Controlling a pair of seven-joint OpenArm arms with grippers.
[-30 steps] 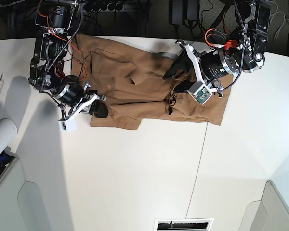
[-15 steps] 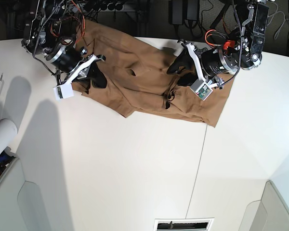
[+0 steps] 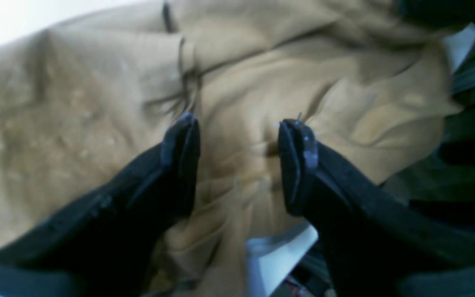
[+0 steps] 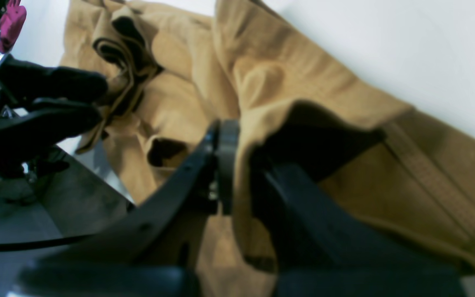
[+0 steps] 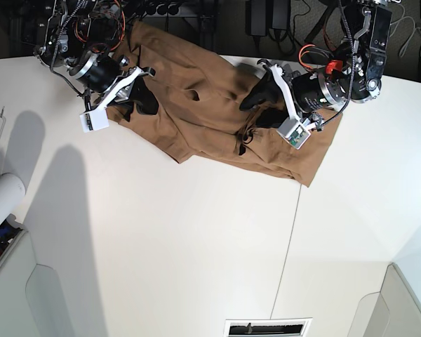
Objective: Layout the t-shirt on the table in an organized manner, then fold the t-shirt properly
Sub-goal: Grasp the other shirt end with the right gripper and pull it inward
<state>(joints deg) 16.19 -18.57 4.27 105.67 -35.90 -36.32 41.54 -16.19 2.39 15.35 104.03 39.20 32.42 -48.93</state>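
Fabric bunches upper left: my right gripper has dragged the tan-brown cotton t-shirt up the white table, still pinching it; left gripper gapes above it, empty.

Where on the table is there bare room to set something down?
The table is bare in front of the t-shirt, down to the near grey corner panels, and on both sides. Crowded: the far edge, where the shirt and both grippers sit.
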